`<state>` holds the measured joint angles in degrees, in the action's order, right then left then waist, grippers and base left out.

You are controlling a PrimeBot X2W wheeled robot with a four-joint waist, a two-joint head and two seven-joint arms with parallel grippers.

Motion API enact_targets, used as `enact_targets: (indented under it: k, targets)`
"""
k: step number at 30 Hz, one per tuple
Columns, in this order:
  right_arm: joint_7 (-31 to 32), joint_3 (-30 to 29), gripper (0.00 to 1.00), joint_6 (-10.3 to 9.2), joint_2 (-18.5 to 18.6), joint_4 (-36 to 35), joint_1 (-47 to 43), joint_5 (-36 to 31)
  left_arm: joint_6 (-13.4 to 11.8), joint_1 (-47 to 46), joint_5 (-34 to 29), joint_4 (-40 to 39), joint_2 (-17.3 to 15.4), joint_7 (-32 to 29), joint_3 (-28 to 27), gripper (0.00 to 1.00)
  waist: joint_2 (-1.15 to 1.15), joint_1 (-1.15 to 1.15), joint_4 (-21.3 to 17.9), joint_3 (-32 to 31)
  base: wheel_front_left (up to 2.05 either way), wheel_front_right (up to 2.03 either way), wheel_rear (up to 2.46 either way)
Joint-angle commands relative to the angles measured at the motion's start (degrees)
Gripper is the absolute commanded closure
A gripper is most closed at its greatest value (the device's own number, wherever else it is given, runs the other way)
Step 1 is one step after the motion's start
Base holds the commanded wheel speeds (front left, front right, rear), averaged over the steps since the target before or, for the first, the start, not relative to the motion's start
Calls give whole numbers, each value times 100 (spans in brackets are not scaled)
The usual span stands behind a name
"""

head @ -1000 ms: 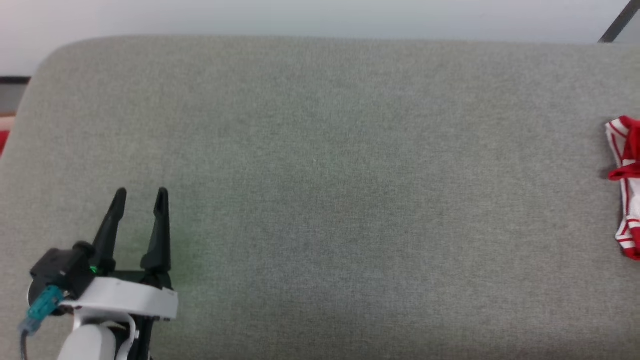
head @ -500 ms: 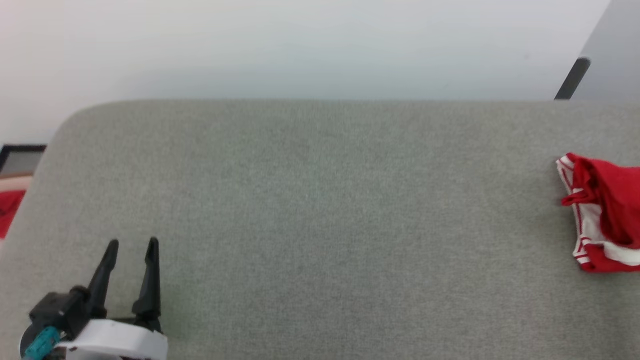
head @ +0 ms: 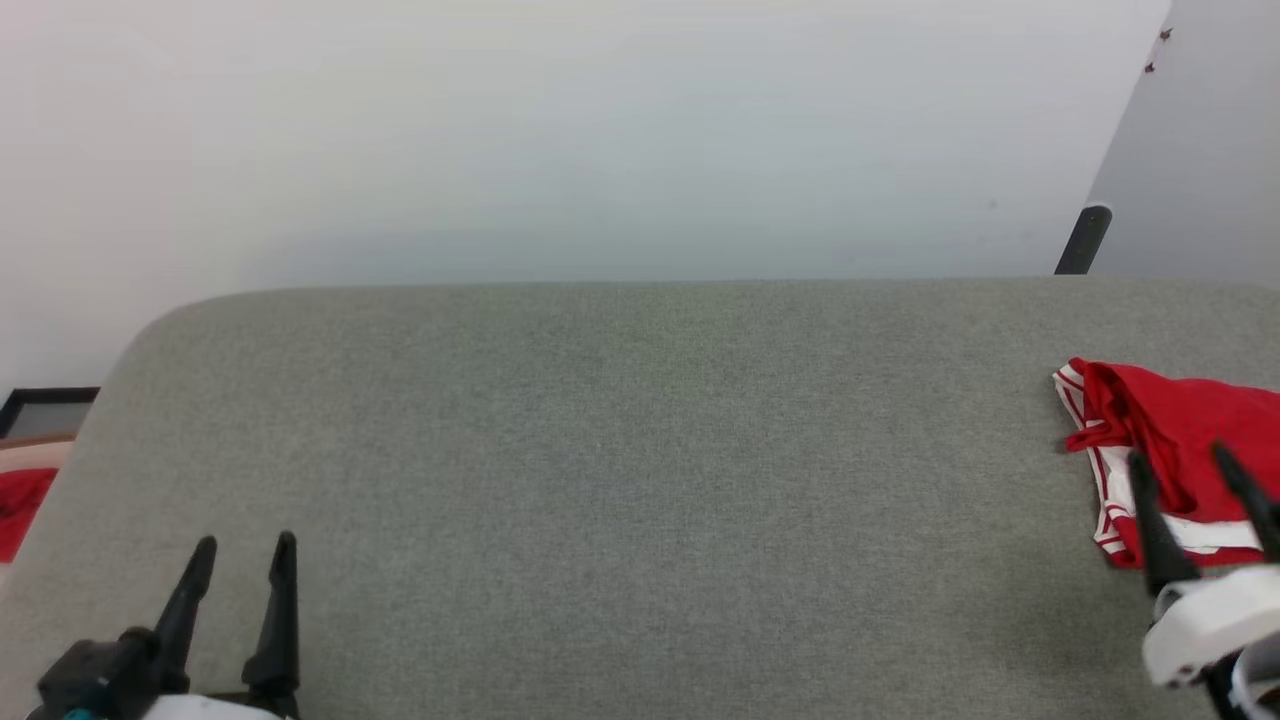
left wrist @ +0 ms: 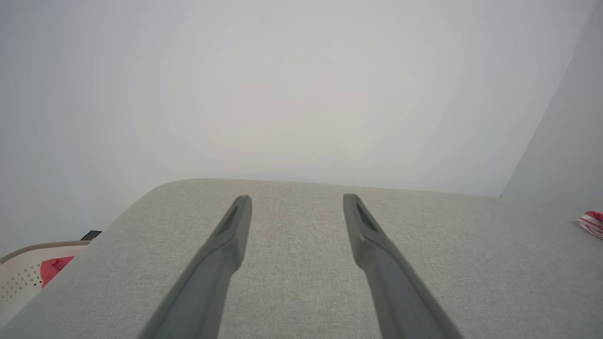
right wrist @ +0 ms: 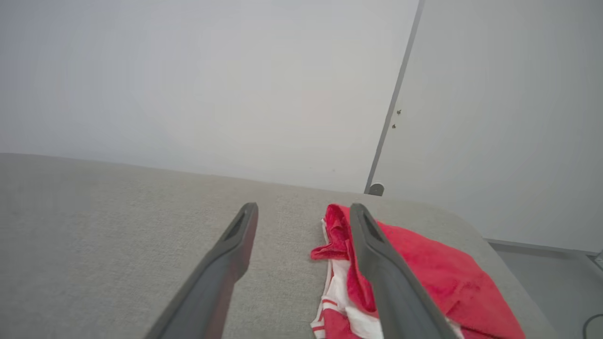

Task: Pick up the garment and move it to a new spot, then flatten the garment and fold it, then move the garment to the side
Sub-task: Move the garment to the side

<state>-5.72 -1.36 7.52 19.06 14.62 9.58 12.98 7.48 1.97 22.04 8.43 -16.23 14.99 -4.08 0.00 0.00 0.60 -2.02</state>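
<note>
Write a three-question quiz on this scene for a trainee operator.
1. True or false: the right end effector is shut on the garment.
2. Where on the grey padded surface does the garment lie? A) its left end B) its middle C) its right end
3. Fill in: the left end effector stands ____, holding nothing.

Key
1. False: its fingers stand apart, gripping nothing.
2. C
3. open
</note>
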Motion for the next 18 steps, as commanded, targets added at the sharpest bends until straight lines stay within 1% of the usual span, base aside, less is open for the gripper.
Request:
enact_targets:
  k: [1,6,9,13,18]
  targets:
    - [-127,23,0,-6,-146,-23,-202,34,-1,103,-46,5,7,19,-69,0,0,0,-1,-41,0,0,0]
    - [-405,97,0,-6,-402,-81,-588,43,-1,249,-120,-5,26,19,-166,0,0,0,18,-80,0,0,0]
    - [-543,154,0,-7,-481,-85,-794,67,-1,305,-195,-8,17,19,-208,0,0,0,38,-92,0,0,0]
    - [-630,272,0,-6,-624,-120,-984,60,-1,350,-271,-34,50,19,-269,0,0,0,18,-101,0,0,0]
    - [-685,214,0,-6,-756,-189,-1141,47,-1,411,-324,-62,74,19,-277,0,0,0,14,-113,0,0,0]
